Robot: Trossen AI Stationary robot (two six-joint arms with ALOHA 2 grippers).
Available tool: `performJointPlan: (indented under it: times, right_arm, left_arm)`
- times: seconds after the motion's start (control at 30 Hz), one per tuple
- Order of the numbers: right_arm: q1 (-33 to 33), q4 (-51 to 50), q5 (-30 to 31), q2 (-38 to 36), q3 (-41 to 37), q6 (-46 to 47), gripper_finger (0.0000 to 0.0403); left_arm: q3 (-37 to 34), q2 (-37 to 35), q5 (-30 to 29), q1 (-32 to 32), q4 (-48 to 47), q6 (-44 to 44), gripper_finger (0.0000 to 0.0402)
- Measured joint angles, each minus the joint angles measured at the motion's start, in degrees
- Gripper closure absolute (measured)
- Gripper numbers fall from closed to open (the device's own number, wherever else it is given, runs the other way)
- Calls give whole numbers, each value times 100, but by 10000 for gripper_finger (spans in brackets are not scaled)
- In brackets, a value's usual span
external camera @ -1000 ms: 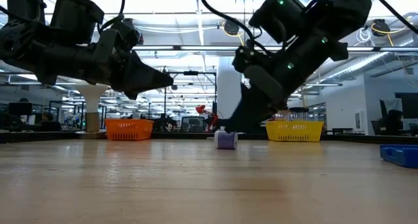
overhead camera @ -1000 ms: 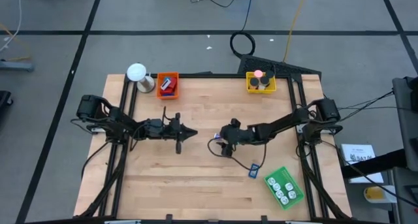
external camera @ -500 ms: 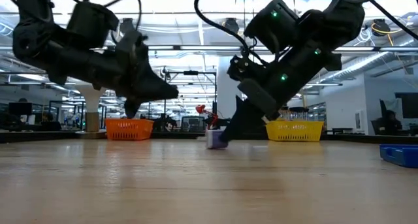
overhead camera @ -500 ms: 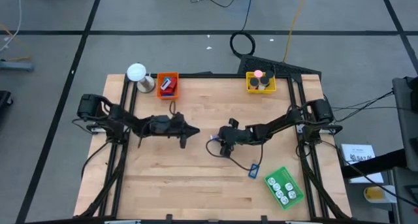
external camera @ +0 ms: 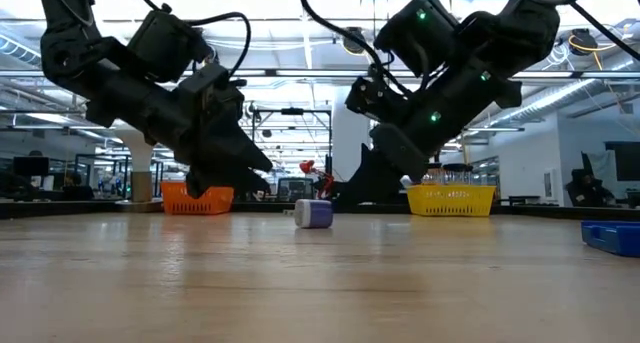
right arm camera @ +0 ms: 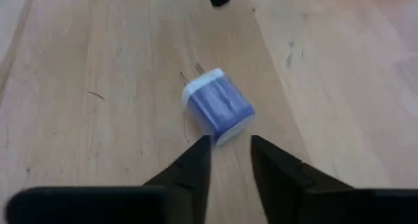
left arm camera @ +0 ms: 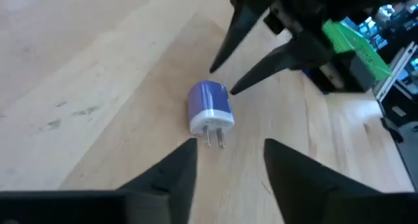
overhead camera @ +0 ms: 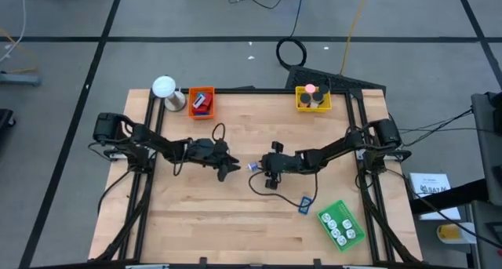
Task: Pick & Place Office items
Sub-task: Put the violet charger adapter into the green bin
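Observation:
One of the office items, a small purple plug adapter (overhead camera: 253, 166) with a white face and two prongs, lies on its side on the wooden table (overhead camera: 196, 222), between my two grippers. In the left wrist view the adapter (left arm camera: 210, 106) lies just ahead of my open left gripper (left arm camera: 225, 155), prongs toward it. My left gripper (overhead camera: 231, 170) is tipped down, left of the adapter. My right gripper (overhead camera: 263, 168) comes from the right. In its wrist view the fingers (right arm camera: 230, 142) stand narrowly open at the adapter's (right arm camera: 219, 105) purple end. My right gripper's fingertips (right arm camera: 205, 144) stand at the near corner of the adapter's purple end (right arm camera: 228, 129), slanting down from the table's right. Whether they touch it I cannot tell. The adapter lies flat on the table, not between the fingers.
An orange tray (overhead camera: 201, 103) and a white ball-topped object (overhead camera: 165, 89) stand at the back left, and a yellow tray (overhead camera: 312, 99) at the back right. A green tray (overhead camera: 340, 224) and a blue rectangle (overhead camera: 304, 206) lie at the front right. A black cable (overhead camera: 286, 192) loops near the right gripper.
My left gripper has gone down toward the adapter, tipping downward, and has opened. The adapter has slid toward the table's left, out from under my right gripper, and now lies on its side with its white face leftward.

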Motion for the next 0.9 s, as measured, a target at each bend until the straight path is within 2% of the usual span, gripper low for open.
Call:
performJointPlan:
  times: [0.17,0.27,0.37,0.53,0.73,0.9]
  right_arm:
    - [-144,40,-124,-45,0,-328,212]
    - [-374,362,-952,-53,0,-527,164]
    - [-626,723,-1618,14,2,-633,137]
    - [-813,692,-2241,18,2,-855,147]
    - [-764,690,-2227,20,0,-960,187]
    - [-784,863,-2250,166,4,-1037,187]
  left_arm:
    - [0,0,12,-99,8,246,168]
    - [0,0,19,-144,10,288,147]
    - [0,0,16,-144,8,279,134]
    - [0,0,13,-144,11,246,131]
    - [0,0,9,-144,23,246,130]
    - [0,0,4,-144,27,260,130]
